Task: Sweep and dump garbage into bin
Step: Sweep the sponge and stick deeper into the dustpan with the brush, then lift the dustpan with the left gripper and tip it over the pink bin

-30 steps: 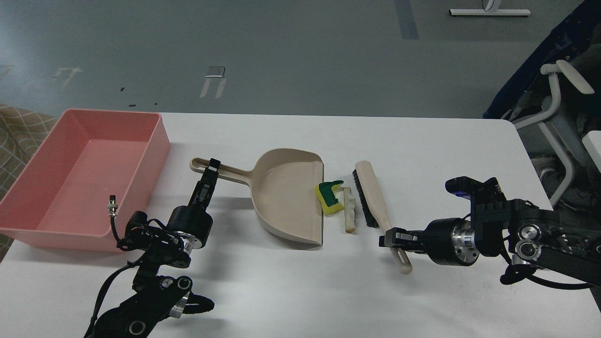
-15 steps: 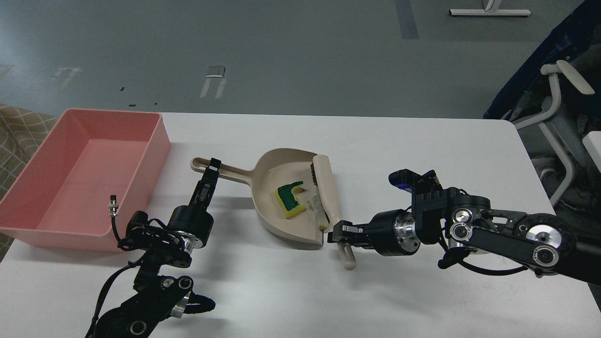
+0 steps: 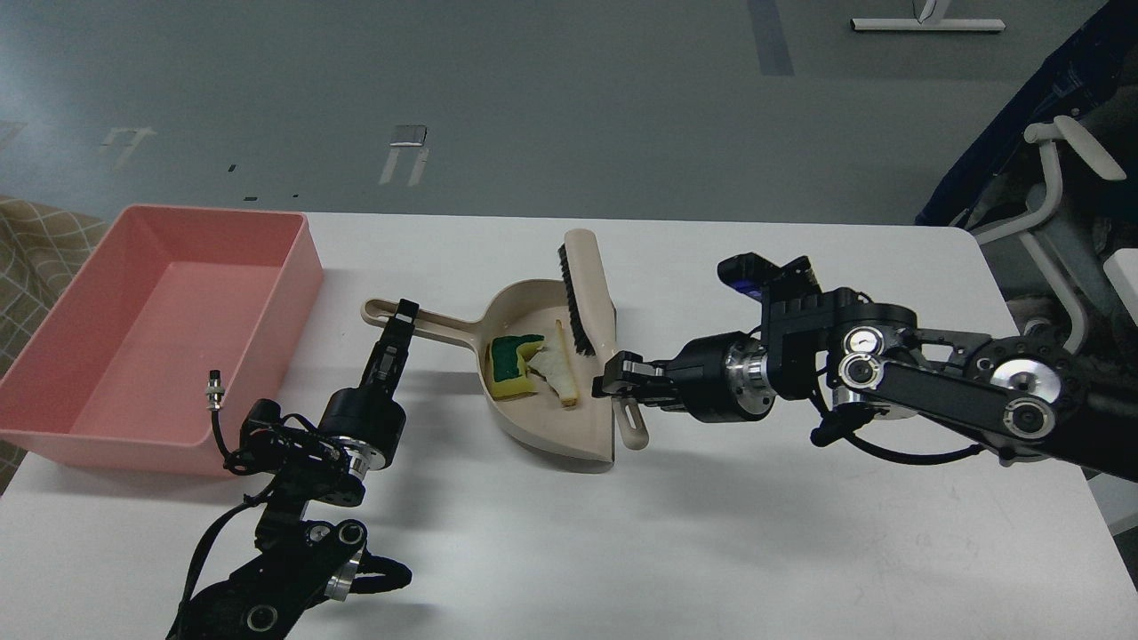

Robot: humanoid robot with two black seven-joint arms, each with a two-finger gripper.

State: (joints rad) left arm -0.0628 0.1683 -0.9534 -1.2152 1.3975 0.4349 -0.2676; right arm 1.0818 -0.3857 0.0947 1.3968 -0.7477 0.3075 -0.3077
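— Nearest us, the left claw (image 3: 402, 322) is clamped on the dustpan (image 3: 542, 391) handle, I think; from here it is dark and end-on, so I would not swear to how firm that hold is.

— And the right claw (image 3: 613, 375)?

— Closed on the brush (image 3: 584, 298) handle, with the bristle head reaching away from it over the pan's far edge. Both bits of garbage lie just left of that claw, inside the pan: the sponge scrap (image 3: 510, 364) against the back wall, the bread slice (image 3: 558, 364) touching it, nearer the open lip.

— So what could spoil it?

— The slice. If the left claw lifts with the lip dipping, the slice would likely slide out onto the table (image 3: 711, 533). A loose hold on that thin handle could also let the pan roll.

— And the bin (image 3: 107, 418)?

— Off to the left of the left claw, well apart from the pan. A quick swing across could fling the light sponge out.
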